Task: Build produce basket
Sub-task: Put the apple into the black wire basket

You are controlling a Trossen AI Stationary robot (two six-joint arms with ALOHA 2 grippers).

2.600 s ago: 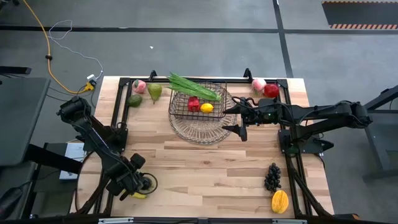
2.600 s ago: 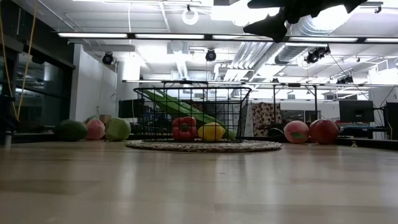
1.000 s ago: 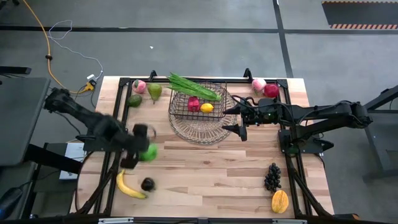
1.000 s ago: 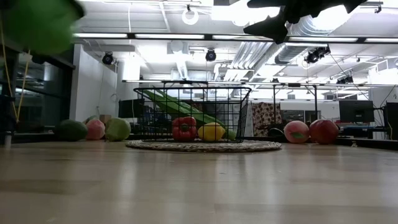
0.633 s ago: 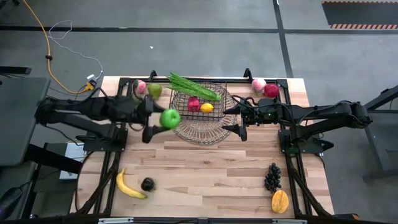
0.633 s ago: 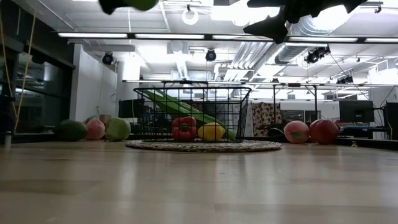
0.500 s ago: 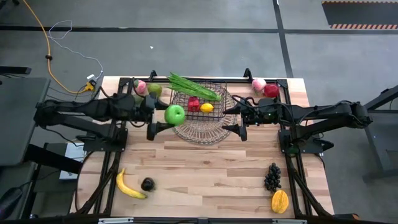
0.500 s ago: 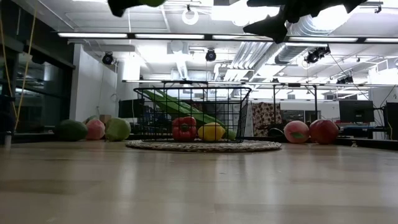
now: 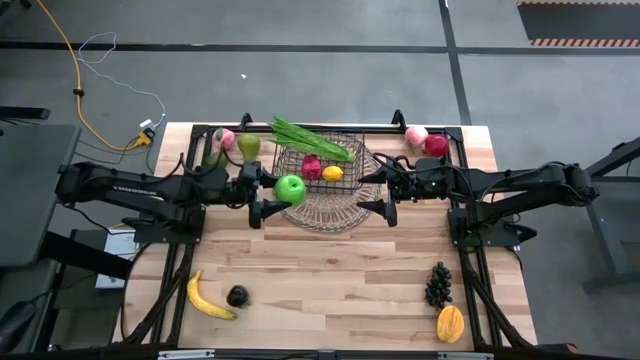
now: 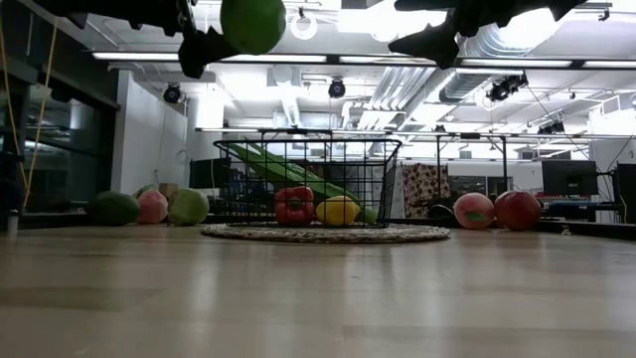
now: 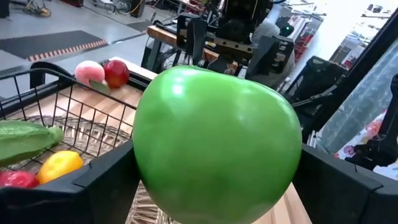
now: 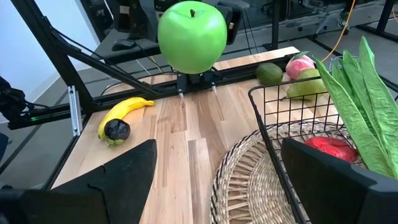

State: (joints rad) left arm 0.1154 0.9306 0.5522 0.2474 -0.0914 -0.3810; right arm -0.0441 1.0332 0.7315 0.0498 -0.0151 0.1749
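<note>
One green apple (image 9: 290, 188) is now riding in the left tool (image 9: 268, 190), clenched around it, having travelled from the surface's (image 9: 330, 280) seven o'clock corner to the basket's (image 9: 352, 142) nine o'clock rim; release seems imminent. The right tool (image 9: 381, 192) is waiting, spread wide, at three o'clock.

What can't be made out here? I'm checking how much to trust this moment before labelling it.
- Left hand: in the left wrist view the green apple fills the frame, hiding where the fingers meet it.
- Right hand: low view cuts it off at the top edge.
- Basket floor: partly hidden in the high view by the leafy bunch.
- Banana and plum: absent from the low view.
</note>
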